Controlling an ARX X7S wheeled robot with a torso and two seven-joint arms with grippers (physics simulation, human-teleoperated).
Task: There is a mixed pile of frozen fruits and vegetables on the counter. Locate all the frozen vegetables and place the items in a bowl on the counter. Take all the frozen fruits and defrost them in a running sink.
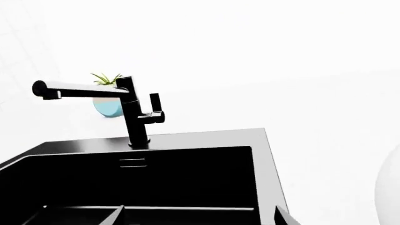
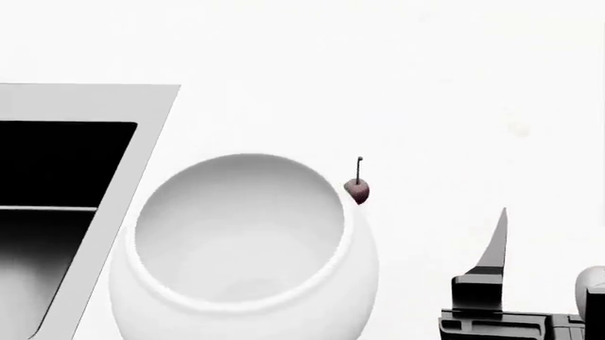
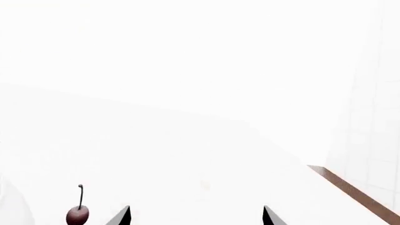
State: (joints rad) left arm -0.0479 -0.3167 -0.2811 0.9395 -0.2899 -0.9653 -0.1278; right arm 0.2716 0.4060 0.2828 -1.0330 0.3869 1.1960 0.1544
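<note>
The wide white bowl [image 2: 241, 304] stands empty on the white counter [image 2: 454, 106], just right of the black sink [image 2: 57, 163]. A small dark red cherry [image 2: 358, 191] with a stem lies behind the bowl's right rim; it also shows in the right wrist view [image 3: 77, 215]. My right gripper [image 3: 196, 209] is open and empty, low over the counter to the right of the cherry. My left gripper [image 1: 200, 211] is open and empty over the sink basin [image 1: 144, 183], facing the black faucet [image 1: 134, 112]. The pink cluster, green lump and yellow oval are out of view.
A small teal pot [image 1: 109, 105] with a green plant stands behind the faucet. The bowl's edge [image 1: 390, 187] shows to the right of the sink. A brown counter edge [image 3: 353, 192] runs beside a tiled wall.
</note>
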